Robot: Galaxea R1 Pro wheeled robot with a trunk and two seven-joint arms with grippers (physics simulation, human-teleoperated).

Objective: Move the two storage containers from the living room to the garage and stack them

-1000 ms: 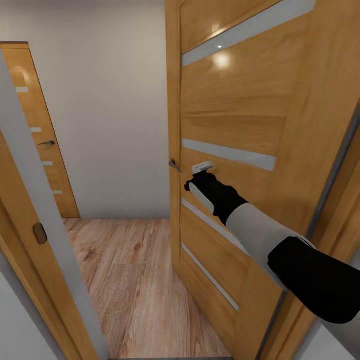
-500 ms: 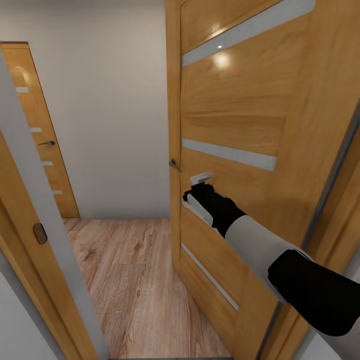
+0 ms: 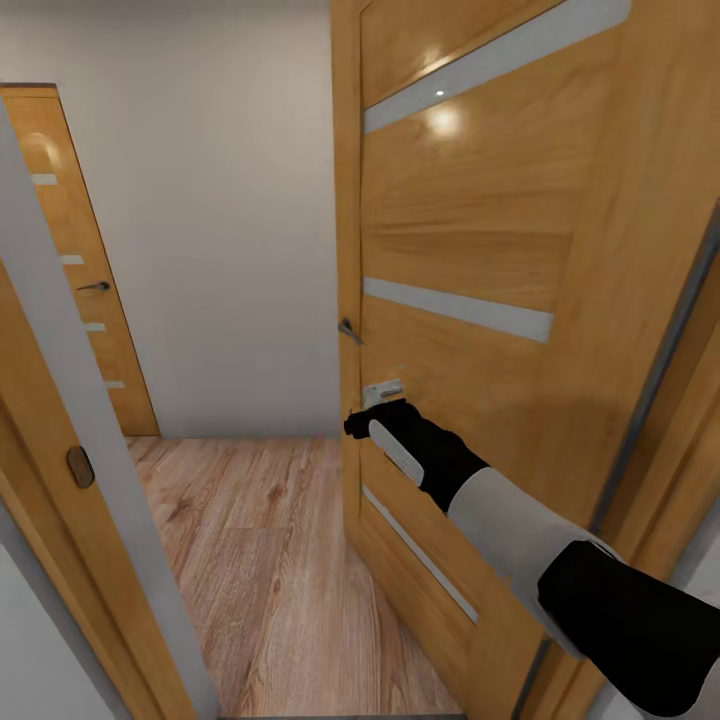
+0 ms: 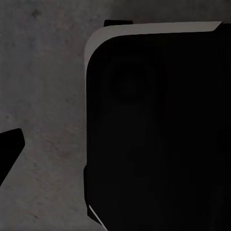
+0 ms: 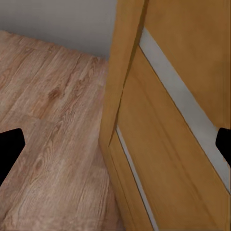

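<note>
Nearest the head camera, the robot's right arm reaches forward from the lower right corner, its black and white forearm stretched toward an open wooden door on the right. The right gripper sits just beside the free edge of that door, below the metal door handle and close to the door face; whether it touches the wood cannot be told. In the right wrist view the two black fingertips stand at opposite edges of the picture, so the jaws are spread wide with nothing between them, and the door's edge and its pale inset strips lie ahead of them.

The left wrist view shows a dark rounded part of the robot over a grey speckled surface, with one black fingertip at the side; how far the left gripper is spread cannot be told.

At the left of the head view a door frame with a grey edge stands close by. Beyond the doorway, light wood plank floor runs to a plain white wall, and a second wooden door with small pale strips stands shut at the far left. Neither storage container is in sight here
</note>
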